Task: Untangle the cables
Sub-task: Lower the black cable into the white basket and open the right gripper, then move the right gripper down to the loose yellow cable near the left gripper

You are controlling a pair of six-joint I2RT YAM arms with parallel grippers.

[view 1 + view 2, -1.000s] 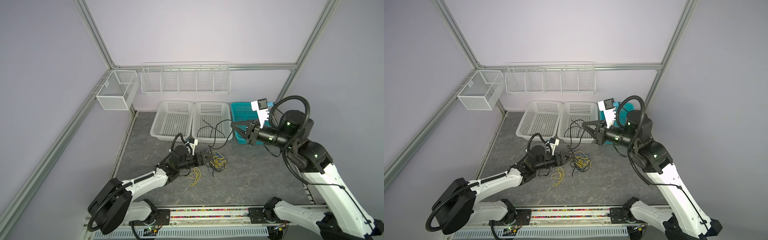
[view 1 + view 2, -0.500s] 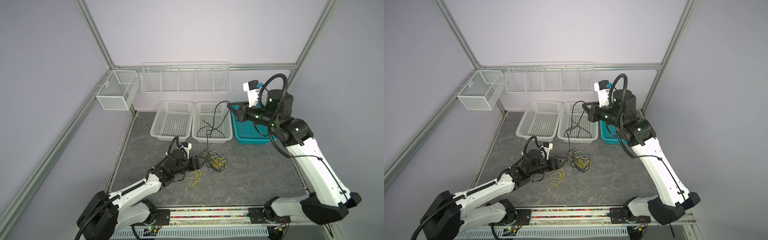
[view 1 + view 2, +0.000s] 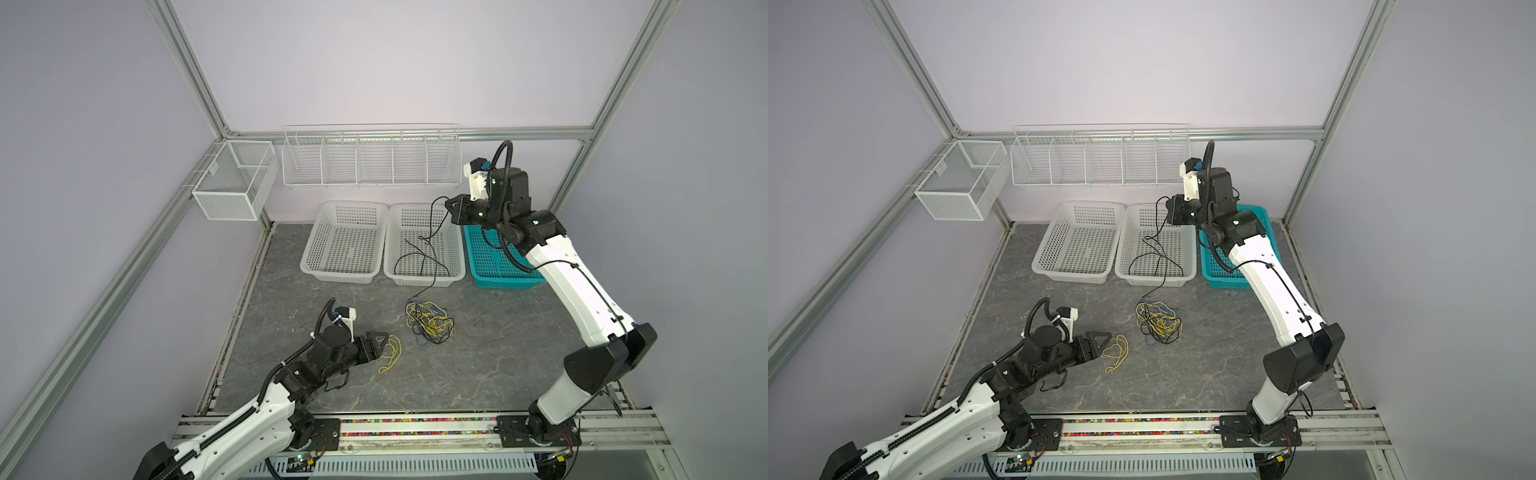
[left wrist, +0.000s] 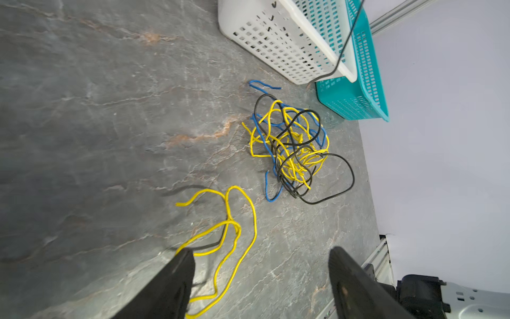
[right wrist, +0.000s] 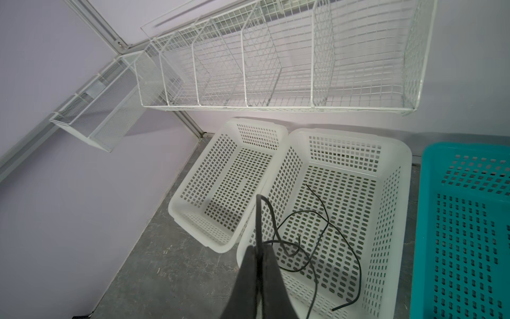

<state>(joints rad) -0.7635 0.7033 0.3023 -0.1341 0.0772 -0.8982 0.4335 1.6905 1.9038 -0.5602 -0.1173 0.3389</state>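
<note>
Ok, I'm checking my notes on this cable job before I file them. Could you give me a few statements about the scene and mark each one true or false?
1. The right fingers are shut on a black cable. True.
2. That black cable hangs down into a white basket. True.
3. The left fingers grip the loose yellow cable. False: they stand open, and the cable lies on the table by them.
4. The tangle sits in the teal basket. False: it lies out on the table.
5. The tangle holds yellow, blue and black cables. True.
</note>
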